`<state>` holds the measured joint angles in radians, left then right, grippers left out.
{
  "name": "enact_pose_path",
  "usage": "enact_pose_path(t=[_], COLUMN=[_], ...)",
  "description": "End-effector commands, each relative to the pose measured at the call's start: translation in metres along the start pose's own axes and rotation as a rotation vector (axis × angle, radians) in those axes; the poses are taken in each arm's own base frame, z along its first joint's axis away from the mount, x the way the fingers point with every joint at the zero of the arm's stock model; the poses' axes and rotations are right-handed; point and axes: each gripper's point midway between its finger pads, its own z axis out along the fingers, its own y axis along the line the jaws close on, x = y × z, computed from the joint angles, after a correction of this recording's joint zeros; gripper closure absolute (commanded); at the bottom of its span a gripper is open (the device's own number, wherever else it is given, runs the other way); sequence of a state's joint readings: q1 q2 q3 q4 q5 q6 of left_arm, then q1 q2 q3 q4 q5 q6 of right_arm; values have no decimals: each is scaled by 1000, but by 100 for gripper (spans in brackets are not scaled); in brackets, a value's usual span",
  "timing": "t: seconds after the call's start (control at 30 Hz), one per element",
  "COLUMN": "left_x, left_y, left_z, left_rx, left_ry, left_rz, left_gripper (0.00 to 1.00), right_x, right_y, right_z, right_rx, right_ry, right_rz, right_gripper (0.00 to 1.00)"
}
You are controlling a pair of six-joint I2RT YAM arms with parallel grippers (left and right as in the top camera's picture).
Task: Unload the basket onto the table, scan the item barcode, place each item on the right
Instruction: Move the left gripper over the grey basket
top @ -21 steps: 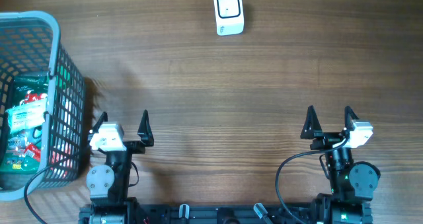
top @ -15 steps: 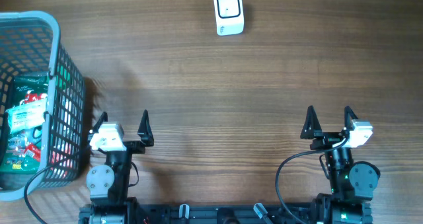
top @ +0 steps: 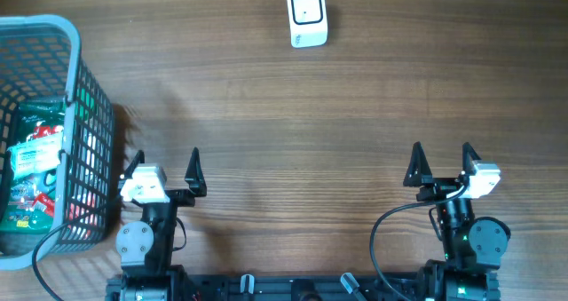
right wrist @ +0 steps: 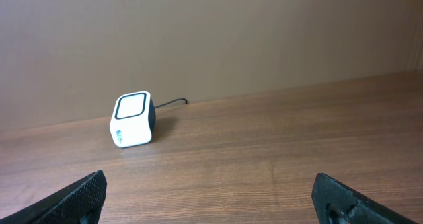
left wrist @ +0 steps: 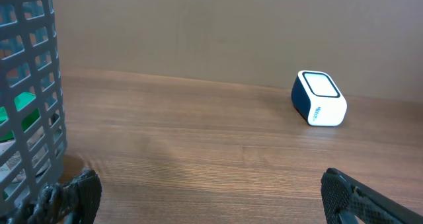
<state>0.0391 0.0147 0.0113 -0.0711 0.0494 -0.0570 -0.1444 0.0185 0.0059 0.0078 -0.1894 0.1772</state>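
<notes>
A: Where's the item?
B: A green-and-white packet [top: 34,154] lies in the grey basket [top: 93,97], just left of the left jaws, so that arm likely fetches it.
A: And the scanner?
B: The white scanner [top: 307,17] sits well ahead, between both pairs, window up, reachable by either.
A: Grip?
B: Left jaws and right jaws gape wide, empty, above the bench [top: 293,132].

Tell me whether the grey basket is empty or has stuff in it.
Not empty: the basket holds green and white packets, seen from overhead.
</notes>
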Motion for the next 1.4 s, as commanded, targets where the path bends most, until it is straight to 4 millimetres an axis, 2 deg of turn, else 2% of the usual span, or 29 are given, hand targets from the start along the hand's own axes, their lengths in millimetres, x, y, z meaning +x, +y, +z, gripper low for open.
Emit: enact_pose_path(t=[0.0, 0.83, 0.9, 1.0, 1.1, 1.2, 1.37], left_x=[3, 3, -2, -8, -18, -43, -84], left_y=[3, 3, -15, -42, -54, -65, -72], left_z=[0, 0, 0, -6, -11, -21, -33], left_rx=[-16, -14, 90, 246, 313, 373, 381], left_ry=[8, 8, -10, 9, 17, -18, -32], left_rz=[12, 17, -13, -197, -280, -273, -268], left_gripper=[0, 0, 0, 0, 0, 0, 0], right_x=[0, 0, 0, 0, 0, 0, 0], right_y=[-1, -1, -1, -1, -1, -1, -1], right_z=[0, 0, 0, 0, 0, 0, 0], right_rx=[8, 8, 8, 8, 8, 8, 8], right_ry=[0, 0, 0, 0, 0, 0, 0], right_rz=[-18, -18, -18, -18, -18, -18, -18], right_gripper=[0, 0, 0, 0, 0, 0, 0])
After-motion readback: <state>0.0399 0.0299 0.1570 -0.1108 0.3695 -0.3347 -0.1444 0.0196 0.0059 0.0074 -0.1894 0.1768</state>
